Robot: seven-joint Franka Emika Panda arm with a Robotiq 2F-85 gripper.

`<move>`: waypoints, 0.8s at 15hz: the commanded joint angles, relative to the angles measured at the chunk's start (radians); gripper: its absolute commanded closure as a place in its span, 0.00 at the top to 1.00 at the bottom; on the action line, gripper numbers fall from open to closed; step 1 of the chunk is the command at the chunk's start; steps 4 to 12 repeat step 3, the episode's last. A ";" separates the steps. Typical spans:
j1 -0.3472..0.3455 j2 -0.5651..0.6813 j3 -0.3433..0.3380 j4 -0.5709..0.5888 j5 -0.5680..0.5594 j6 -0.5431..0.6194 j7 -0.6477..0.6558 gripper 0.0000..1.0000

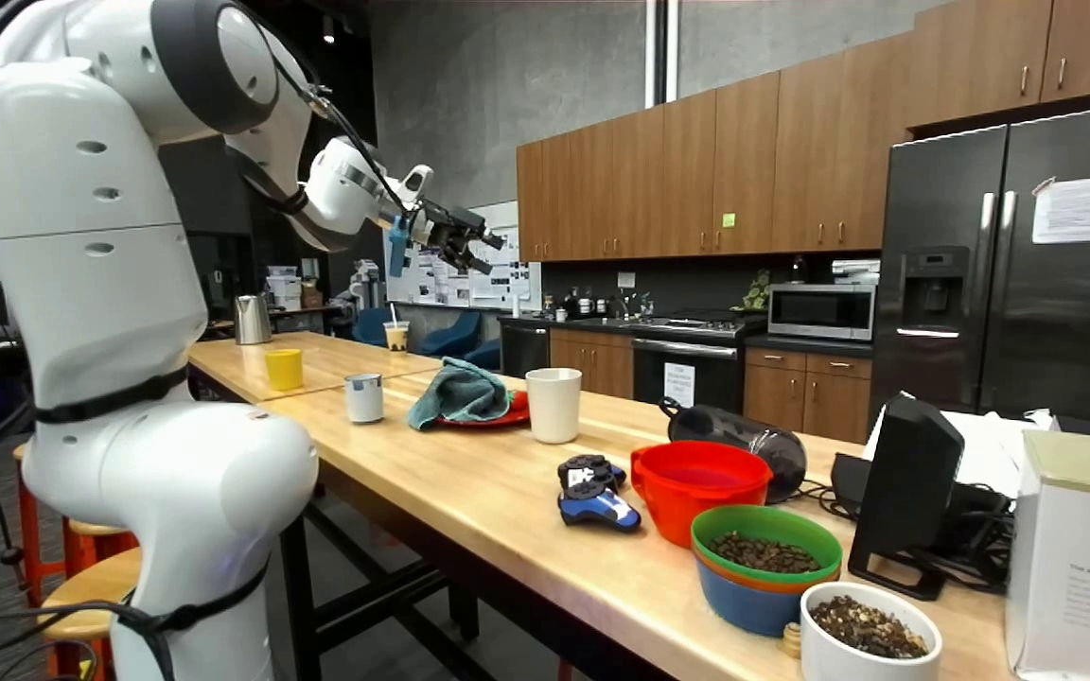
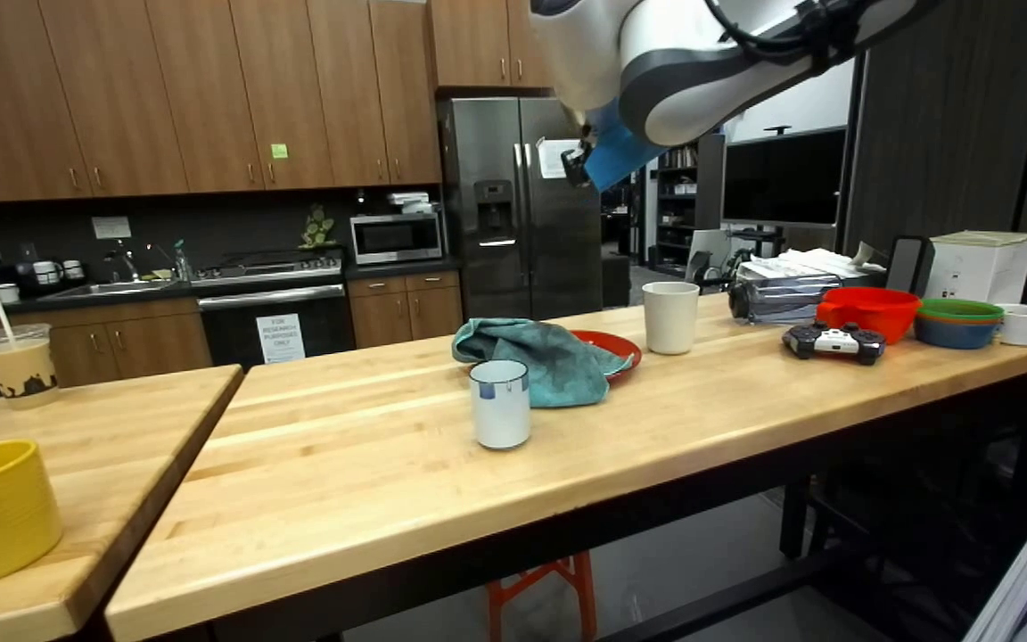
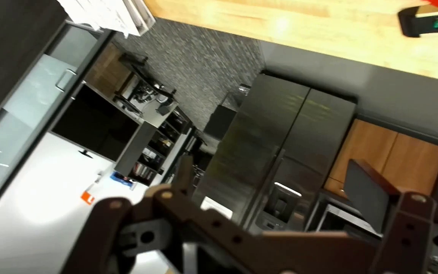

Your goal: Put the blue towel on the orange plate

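On table (image 2: 344,446), blue-green towel (image 2: 545,357) hides part of red plate (image 2: 610,340); in wrist view, jaws wide apart.

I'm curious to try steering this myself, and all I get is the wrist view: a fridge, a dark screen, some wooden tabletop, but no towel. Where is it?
Observer: In both exterior views, the towel lies crumpled over part of the red plate.
Visitor: Is anything standing near it that I might knock over?
Observer: Yes, a white cup with blue patches stands upright beside the towel, a gap between them.
Visitor: And the grabby tool, is it down by the towel?
Observer: No, in an exterior view the tool hangs in the air, well higher than the towel.
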 commanded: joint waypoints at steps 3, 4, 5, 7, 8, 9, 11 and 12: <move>-0.026 -0.063 0.003 -0.037 0.010 -0.014 0.008 1.00; -0.026 -0.063 0.003 -0.037 0.010 -0.014 0.008 1.00; -0.026 -0.063 0.003 -0.037 0.010 -0.014 0.008 1.00; -0.026 -0.063 0.003 -0.037 0.010 -0.014 0.008 1.00; -0.026 -0.063 0.003 -0.037 0.010 -0.014 0.008 1.00; -0.026 -0.063 0.003 -0.037 0.010 -0.014 0.008 1.00; -0.026 -0.063 0.003 -0.037 0.010 -0.014 0.008 1.00; -0.026 -0.063 0.003 -0.037 0.010 -0.014 0.008 1.00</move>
